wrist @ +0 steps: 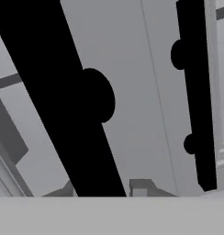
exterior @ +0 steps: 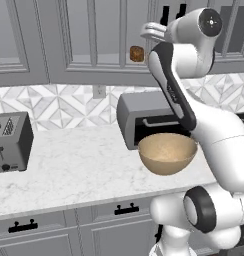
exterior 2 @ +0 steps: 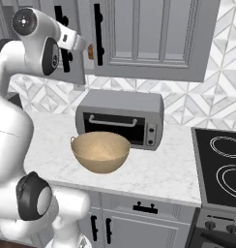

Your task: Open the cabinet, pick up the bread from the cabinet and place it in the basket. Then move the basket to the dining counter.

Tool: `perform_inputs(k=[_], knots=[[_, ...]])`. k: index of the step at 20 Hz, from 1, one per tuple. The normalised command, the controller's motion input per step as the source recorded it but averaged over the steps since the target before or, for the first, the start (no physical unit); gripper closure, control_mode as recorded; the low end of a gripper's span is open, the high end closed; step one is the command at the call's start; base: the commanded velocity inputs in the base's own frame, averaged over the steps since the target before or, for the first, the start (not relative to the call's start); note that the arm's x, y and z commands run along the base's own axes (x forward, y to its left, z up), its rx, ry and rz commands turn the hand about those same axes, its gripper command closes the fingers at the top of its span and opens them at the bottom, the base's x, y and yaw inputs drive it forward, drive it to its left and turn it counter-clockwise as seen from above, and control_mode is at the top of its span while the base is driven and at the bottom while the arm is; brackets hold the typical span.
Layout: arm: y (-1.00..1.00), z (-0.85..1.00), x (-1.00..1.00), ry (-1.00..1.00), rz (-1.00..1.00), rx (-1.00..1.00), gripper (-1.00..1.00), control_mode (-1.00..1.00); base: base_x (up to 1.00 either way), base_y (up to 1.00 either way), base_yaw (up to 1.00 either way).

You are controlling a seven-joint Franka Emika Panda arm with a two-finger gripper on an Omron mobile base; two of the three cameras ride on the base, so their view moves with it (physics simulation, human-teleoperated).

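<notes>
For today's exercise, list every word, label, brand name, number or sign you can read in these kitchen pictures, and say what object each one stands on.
None can be read.
The toaster oven has small knobs on its right panel, with no legible marks.
The toaster shows a lever and a small dark button, no text.
The stove knobs are too small to show any marks.

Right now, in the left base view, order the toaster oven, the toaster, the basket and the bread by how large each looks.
1. toaster oven, though the arm hides part of it.
2. basket.
3. toaster, cut by the frame edge, so its rank against the basket is unsure.
4. bread, clearly smallest, and farther away.
</notes>
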Motion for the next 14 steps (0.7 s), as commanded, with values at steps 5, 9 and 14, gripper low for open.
perform_inputs(k=[5, 9, 14], knots=[[0.03, 0.44, -1.00, 0.00, 0.00, 0.00, 1.00, -1.00, 0.00, 0.00, 0.00], [0.14, 0.27, -1.00, 0.01, 0.00, 0.00, 1.00, -1.00, 0.00, 0.00, 0.00], [0.34, 0.00, -1.00, 0.00, 0.00, 0.00, 1.00, -1.00, 0.00, 0.00, 0.00]])
